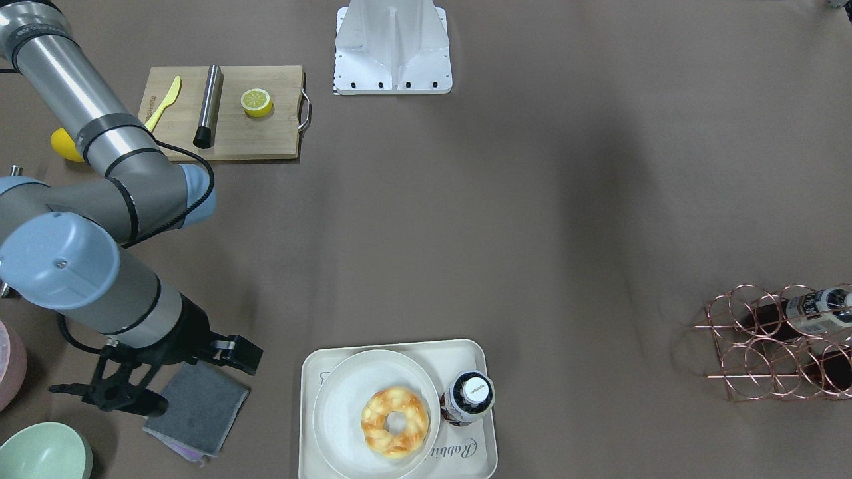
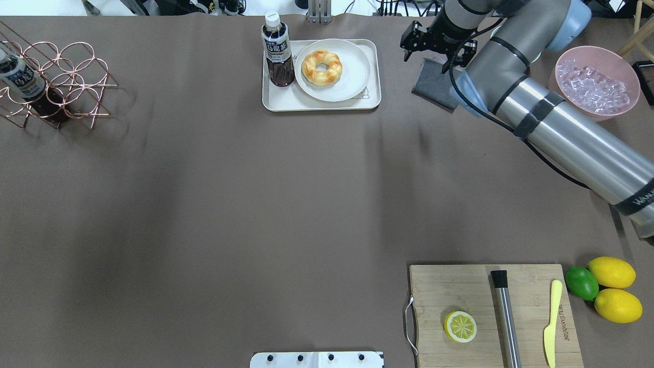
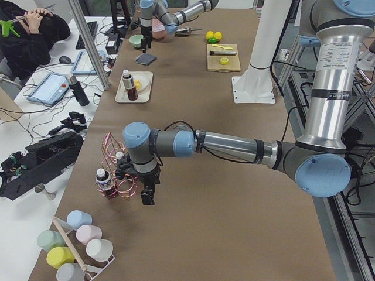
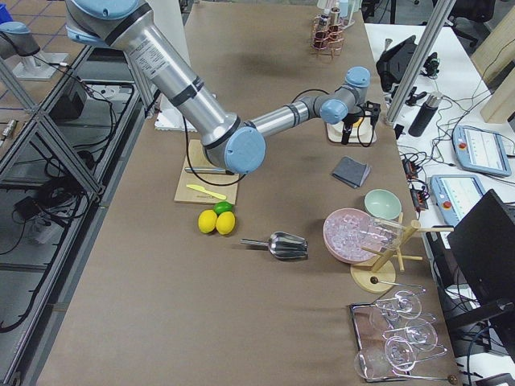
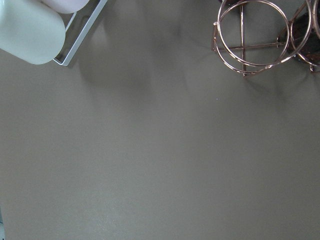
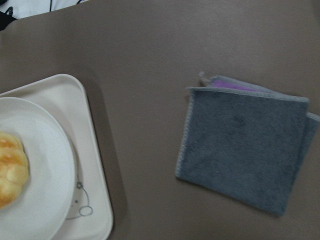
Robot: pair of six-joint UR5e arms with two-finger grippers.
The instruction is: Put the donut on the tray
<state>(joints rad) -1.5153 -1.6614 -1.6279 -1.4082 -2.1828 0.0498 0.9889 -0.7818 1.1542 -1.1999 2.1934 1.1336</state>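
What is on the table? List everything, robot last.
donut: 1, golden, on the plate
plate: 1, off-white, on the tray
tray: 1, cream, edge opposite the robot
tea bottle: 1, dark, on the tray
cloth: 1, grey, beside the tray
rack: 1, copper, holds two more bottles
board: 1, wooden, near the robot
lemon half: 1, yellow, on the board
rod: 1, steel, on the board
knife: 1, yellow, on the board
lemons: 2, yellow, beside the board
lime: 1, green, by the lemons
ice bowl: 1, pink, right end
bowl: 1, green, by the cloth
scoop: 1, metal, right end
cups: several, pastel, left end
right gripper: 1, black, above the cloth
left gripper: 1, black, by the rack
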